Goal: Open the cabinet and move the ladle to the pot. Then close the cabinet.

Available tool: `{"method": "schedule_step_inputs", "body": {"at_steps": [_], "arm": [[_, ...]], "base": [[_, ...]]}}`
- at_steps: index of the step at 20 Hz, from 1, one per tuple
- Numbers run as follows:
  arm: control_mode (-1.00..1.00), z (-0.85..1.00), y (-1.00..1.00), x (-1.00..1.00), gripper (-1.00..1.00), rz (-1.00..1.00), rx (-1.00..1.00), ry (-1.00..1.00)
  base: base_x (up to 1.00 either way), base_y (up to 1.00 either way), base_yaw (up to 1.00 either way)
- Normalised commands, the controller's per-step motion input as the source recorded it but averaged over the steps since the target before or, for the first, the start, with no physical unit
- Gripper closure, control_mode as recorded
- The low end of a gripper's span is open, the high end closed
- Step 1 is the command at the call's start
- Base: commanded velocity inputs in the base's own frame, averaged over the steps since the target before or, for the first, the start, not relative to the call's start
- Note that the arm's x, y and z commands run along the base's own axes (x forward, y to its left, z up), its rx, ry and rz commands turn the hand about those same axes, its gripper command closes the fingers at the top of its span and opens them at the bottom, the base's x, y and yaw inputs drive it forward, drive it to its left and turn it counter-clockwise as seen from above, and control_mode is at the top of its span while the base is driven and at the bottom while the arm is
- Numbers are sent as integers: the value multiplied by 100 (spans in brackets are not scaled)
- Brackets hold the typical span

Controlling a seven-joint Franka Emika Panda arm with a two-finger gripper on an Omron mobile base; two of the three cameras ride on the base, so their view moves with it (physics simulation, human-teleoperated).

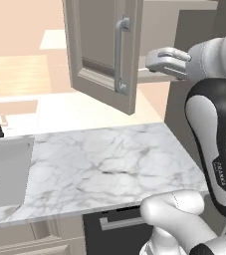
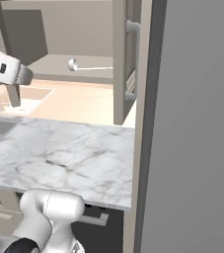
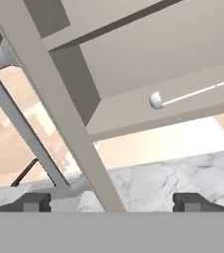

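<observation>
Lying crosswise on cabinet (image 2: 59, 29) floor: ladle (image 3: 182, 95), beyond wide-open, empty jaws (image 3: 111, 202), bowl end nearer.

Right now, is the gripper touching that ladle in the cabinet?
Apart. The hand view shows the open gripper low, with the ladle lying farther off on the cabinet floor.

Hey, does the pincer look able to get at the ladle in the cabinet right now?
Probably yes. The cabinet doors stand open, the ladle lies bare on the bottom shelf, and the pincer is open facing it. The left door's edge crosses close in front, so it may need to shift sideways first.
</observation>
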Motion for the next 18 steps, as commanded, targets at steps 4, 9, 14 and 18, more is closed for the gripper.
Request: {"method": "schedule_step_inputs", "body": {"at_steps": [4, 9, 14, 18], "arm": [[-100, -18, -40, 17, -100, 4, 11, 0], [-100, -38, -1, 24, -100, 2, 6, 0], [-100, -31, 0, 74, -100, 5, 8, 0], [-100, -13, 0, 84, -100, 6, 13, 4]], "base": [[0, 0, 0], [0, 0, 0], [0, 0, 0], [0, 0, 0]]}}
